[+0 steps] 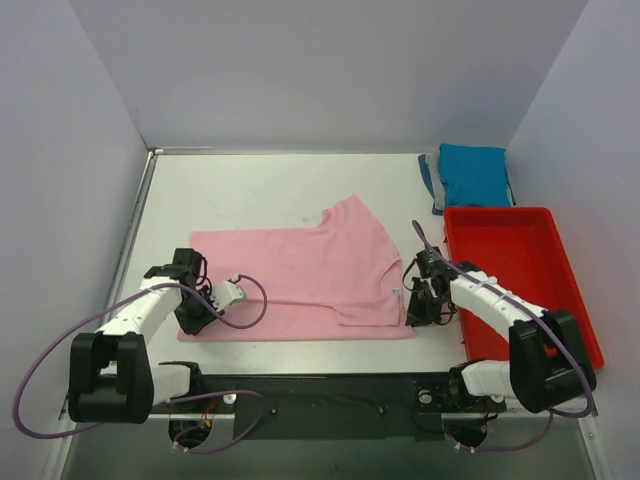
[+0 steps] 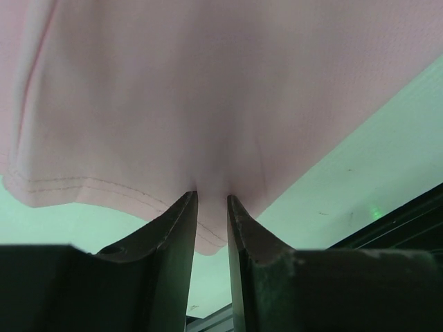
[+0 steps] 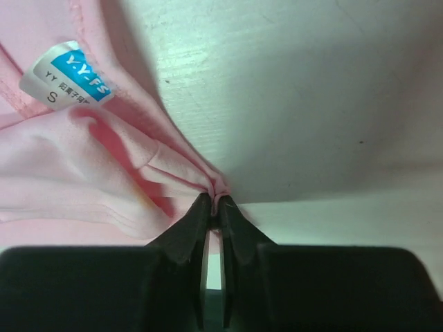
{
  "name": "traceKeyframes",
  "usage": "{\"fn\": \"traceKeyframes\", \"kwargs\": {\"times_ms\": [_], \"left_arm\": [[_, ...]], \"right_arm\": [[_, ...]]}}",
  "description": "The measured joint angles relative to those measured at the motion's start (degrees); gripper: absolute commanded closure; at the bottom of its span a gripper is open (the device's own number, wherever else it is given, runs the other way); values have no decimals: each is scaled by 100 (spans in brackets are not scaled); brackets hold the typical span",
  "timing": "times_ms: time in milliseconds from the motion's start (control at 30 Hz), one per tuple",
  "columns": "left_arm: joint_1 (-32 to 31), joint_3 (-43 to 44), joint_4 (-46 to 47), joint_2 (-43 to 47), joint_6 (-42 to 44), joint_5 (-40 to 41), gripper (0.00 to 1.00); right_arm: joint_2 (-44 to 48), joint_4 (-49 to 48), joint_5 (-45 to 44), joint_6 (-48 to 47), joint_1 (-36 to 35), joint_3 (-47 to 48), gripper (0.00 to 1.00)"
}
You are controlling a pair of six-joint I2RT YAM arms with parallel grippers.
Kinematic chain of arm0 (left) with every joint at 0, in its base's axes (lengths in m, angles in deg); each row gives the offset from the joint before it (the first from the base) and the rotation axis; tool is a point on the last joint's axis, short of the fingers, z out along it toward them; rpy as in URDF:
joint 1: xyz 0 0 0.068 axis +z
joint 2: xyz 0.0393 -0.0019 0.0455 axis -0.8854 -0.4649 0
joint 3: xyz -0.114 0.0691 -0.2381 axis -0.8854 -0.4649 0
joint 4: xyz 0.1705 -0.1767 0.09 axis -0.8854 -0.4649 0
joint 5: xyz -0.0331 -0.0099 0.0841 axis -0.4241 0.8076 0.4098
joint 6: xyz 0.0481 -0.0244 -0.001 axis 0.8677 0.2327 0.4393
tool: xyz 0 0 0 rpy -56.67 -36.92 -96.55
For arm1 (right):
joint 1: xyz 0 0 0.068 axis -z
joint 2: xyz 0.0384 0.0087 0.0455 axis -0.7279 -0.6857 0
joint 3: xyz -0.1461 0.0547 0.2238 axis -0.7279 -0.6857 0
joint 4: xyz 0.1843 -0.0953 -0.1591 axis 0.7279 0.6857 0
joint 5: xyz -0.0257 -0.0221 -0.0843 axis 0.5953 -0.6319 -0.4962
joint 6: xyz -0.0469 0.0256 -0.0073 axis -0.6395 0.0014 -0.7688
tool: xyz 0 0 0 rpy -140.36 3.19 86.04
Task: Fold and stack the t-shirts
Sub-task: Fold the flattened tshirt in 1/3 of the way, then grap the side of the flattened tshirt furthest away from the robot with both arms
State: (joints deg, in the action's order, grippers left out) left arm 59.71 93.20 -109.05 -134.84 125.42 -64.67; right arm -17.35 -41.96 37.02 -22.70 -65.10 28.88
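The light pink t-shirt lies spread on the table, with its near side folded over. My left gripper is at its near left corner. In the left wrist view the left gripper has its jaws a little apart, and the pink hem hangs loosely between them. My right gripper is at the shirt's near right edge. There the right gripper is shut on a bunched pinch of pink cloth close to the size label. The teal blue t-shirt lies folded at the back right.
A red plastic tray stands right of the pink shirt, close beside my right arm. The teal shirt lies just behind the tray. White walls enclose the table on the left, back and right. The dark base rail runs along the near edge.
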Motion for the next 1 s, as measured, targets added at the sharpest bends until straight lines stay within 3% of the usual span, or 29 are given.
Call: {"fn": "traceKeyframes", "kwargs": {"times_ms": [167,233,267,300,367,500,600,700,833,967,1000], "left_arm": [[0,-85,-72,44,111,13,66],[0,-7,-280,107,197,-33,61],[0,98,-461,116,264,-85,57],[0,254,-667,116,330,-170,50],[0,688,-1139,98,518,-369,47],[4,1873,-1993,-192,977,-737,42],[70,2697,-2157,-678,883,-839,41],[166,3823,-2011,-1606,278,-894,41],[358,5169,-1298,-2938,-839,-916,41],[498,5718,-745,-3709,-1749,-739,39],[529,5869,-713,-3899,-1945,-710,32]], "right_arm": [[621,74,50,302,0,-350,100],[1075,321,46,455,-4,-509,100],[1314,452,46,544,-24,-573,80],[1510,584,39,623,-50,-616,67],[1770,881,11,782,-81,-614,39],[1847,1547,-142,737,-122,-83,28],[1486,1770,-404,365,-140,1220,27],[623,1602,-568,-319,-101,2811,34],[-977,1370,-623,-1154,4,4444,44],[-2830,1261,-636,-1711,48,5812,47],[-3259,1235,-656,-1792,48,6131,46]]}}
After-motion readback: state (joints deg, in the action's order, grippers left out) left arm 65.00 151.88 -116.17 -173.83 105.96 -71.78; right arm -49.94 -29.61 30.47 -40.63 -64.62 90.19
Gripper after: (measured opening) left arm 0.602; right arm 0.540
